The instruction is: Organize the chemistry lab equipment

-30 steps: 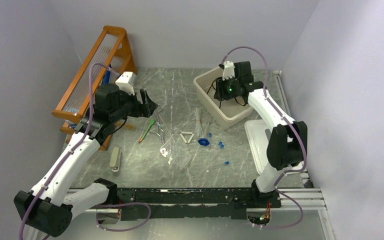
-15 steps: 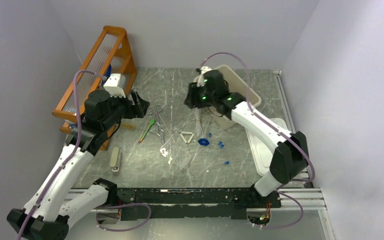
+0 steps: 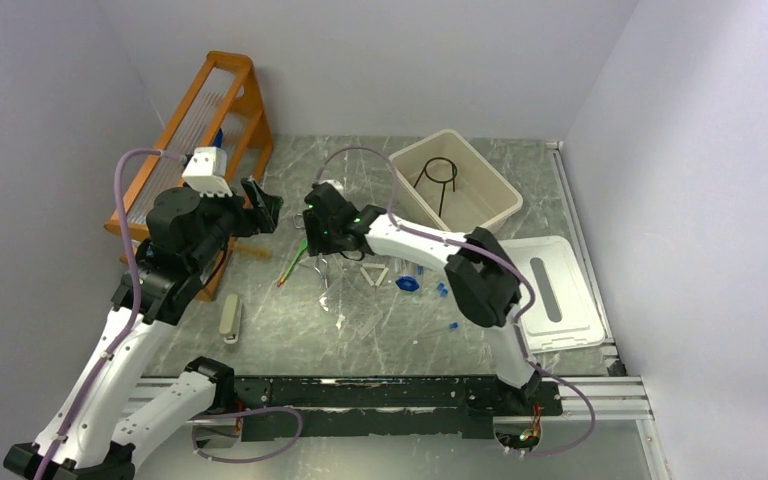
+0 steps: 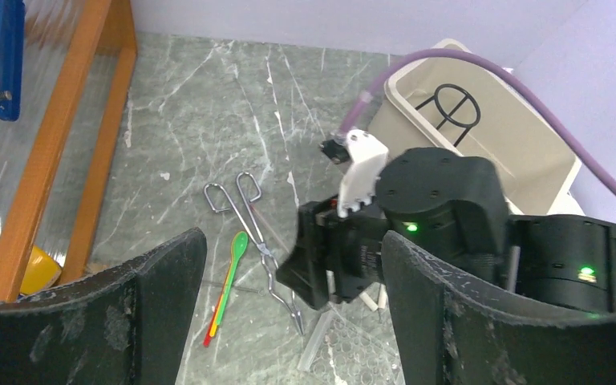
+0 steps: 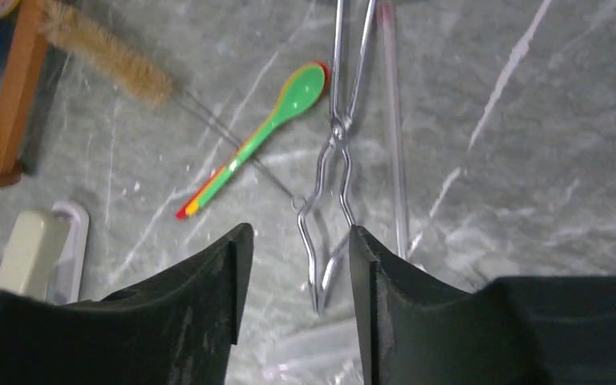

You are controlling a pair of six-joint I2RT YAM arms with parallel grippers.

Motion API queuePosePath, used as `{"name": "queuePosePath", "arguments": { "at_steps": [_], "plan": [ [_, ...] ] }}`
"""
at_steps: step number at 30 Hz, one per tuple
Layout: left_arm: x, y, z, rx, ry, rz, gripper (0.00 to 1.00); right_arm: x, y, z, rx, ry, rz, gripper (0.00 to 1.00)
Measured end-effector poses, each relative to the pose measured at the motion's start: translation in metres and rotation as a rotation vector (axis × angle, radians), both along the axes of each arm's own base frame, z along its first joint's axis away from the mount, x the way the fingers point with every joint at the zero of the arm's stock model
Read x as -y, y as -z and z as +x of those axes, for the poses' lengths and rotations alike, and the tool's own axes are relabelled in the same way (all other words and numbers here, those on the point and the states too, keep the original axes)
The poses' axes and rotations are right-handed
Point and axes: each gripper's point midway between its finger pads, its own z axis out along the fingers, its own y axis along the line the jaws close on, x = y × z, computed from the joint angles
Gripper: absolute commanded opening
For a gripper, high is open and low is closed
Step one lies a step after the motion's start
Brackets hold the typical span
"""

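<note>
Shifted since a second ago: left gripper [image 3: 266, 206], drawn back toward the orange rack [image 3: 185, 130]; right gripper [image 5: 298, 233], swung from over the beige bin [image 3: 500, 195] across to the loose tools at table centre.

Far left: rack against the wall, bristle brush [image 5: 104, 56] at its foot. Left gripper raised beside it, jaws wide apart, holding nothing.

Centre: green spoon [image 5: 265, 132], then metal tongs [image 5: 338, 136] just beside it, then clear tube [image 5: 393, 120] along the tongs' other side. Right gripper poised above this group, jaws apart and empty; in the wrist view the tongs' tip end sits in the gap between the two fingers, not yet touched.

Likely step: pick-up of the tongs. Best done by descending straight, keeping the fingers astride both metal arms near the pivot, and closing only once low enough, so that spoon and tube stay undisturbed.

Right of centre: white triangle [image 3: 373, 273] flat on the table. Right: bin with the black wire ring [image 3: 440, 172] already inside; lid [image 3: 560, 295] lying just beside the bin.
</note>
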Motion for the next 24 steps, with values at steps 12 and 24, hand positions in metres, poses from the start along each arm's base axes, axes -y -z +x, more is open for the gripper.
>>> {"name": "queuePosePath", "arguments": {
  "at_steps": [12, 24],
  "plan": [
    [-0.003, 0.003, 0.003, -0.009, -0.019, 0.009, 0.84, -0.023, 0.032, 0.023, 0.013, 0.054, -0.09, 0.44],
    [-0.009, 0.004, 0.004, 0.0, -0.045, 0.041, 0.86, -0.022, 0.062, 0.029, -0.027, 0.058, -0.199, 0.4]
  ]
}}
